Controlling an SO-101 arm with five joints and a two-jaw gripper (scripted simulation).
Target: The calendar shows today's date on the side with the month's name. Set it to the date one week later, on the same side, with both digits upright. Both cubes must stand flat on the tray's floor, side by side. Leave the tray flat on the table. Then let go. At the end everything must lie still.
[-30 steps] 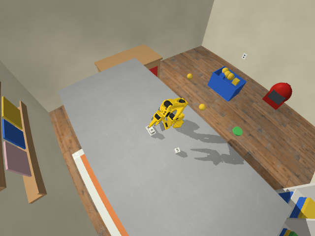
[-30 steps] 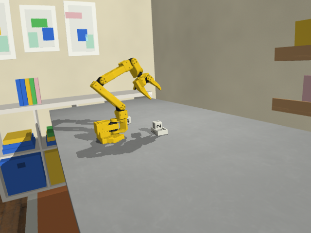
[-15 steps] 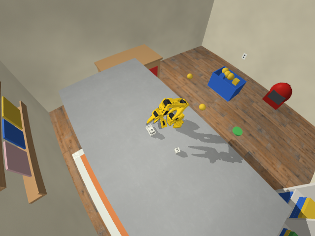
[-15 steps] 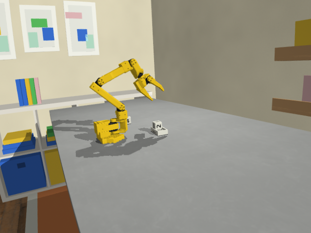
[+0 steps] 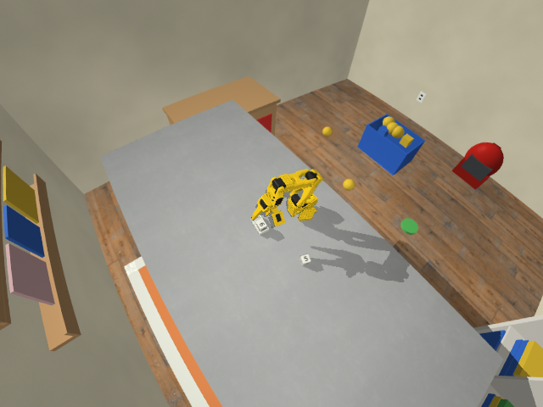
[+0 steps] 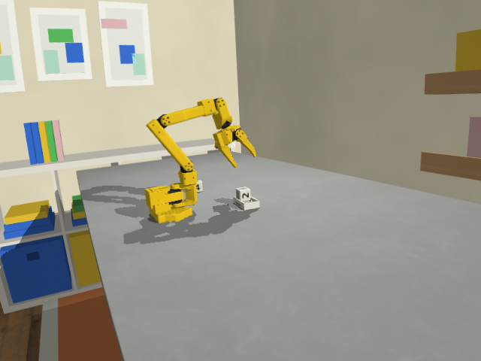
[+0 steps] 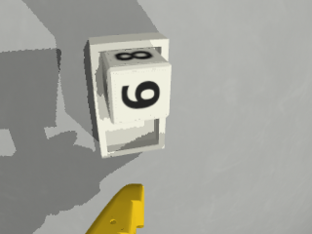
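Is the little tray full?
No. The tray holds one cube; its other half is bare, and the second cube lies out on the table.

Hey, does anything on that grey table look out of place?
Yes. The small white tray holds only one white number cube; its other slot is vacant. The second number cube sits loose on the table, apart from the tray.
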